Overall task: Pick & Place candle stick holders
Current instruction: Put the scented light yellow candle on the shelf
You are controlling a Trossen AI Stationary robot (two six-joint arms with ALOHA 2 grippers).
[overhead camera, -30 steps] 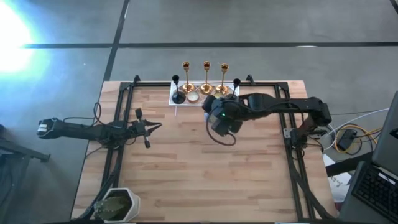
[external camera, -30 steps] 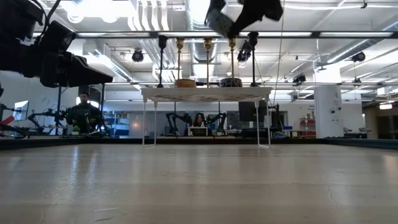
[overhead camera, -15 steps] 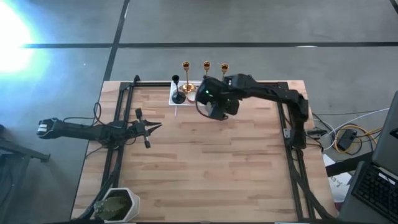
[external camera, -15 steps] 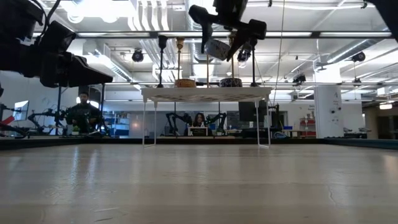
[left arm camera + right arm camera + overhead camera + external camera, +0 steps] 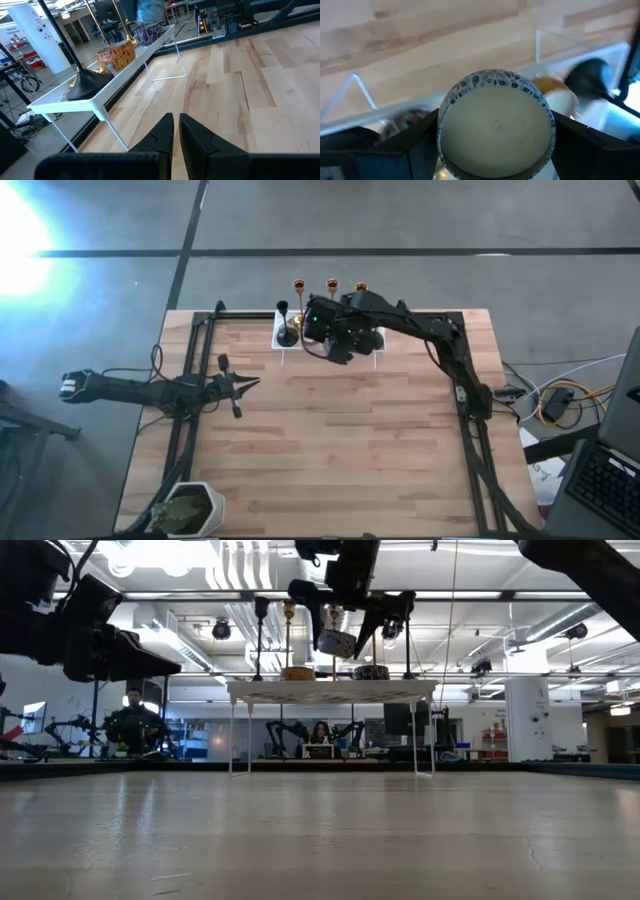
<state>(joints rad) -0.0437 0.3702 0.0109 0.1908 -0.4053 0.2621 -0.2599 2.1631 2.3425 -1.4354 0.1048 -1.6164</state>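
1. Right wrist view shows the right gripper [image 5: 495, 150] closed around a low round cup [image 5: 496, 122] with a cream top and a patterned side, one finger on each side of it.
2. From above, that gripper [image 5: 335, 340] hangs over the tray [image 5: 281, 340] at the far edge of the table [image 5: 330, 450], beside the gold sticks [image 5: 331, 284] and a black holder [image 5: 284, 308].
3. In the low view the cup [image 5: 335, 642] is above the tray top [image 5: 330, 690], not touching it, with two other cups [image 5: 297, 672] already standing there.
4. To do this step well, I would pick a bare spot on the tray away from the tall sticks, since a brush from the arm could tip them.
5. Lower straight, keep the cup level, and open only once its base rests on the tray.
6. The left gripper [image 5: 175, 132] waits with fingers together over the table's left part.
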